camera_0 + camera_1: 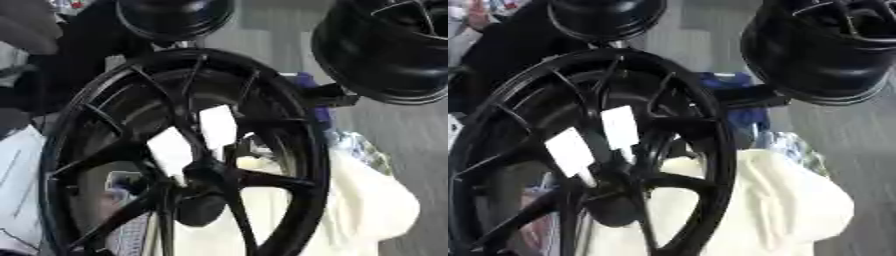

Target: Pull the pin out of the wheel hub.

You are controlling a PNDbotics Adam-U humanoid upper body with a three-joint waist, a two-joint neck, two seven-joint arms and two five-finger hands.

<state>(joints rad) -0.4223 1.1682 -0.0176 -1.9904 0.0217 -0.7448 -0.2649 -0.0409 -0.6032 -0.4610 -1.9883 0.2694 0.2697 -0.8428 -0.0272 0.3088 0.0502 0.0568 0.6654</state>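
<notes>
- The wheel hub (175, 150) looks like black metal, smooth, with a dull sheen along its rim and spokes.
- Two white tags (194, 137) on its spokes look like matt paper.
- The cream cloth (785, 200) behind it is soft, matt and creased.
- Two more black wheels (824, 45) above are glossier, catching light.

Two head eyes, close on one black wheel (184, 155), downward.

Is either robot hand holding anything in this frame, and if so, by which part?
Nothing can be seen held: only part of one robot hand shows, at the top left edge of the left eye view. The black wheel hub fills the picture, with two white tags near its centre. No pin can be made out.
</notes>
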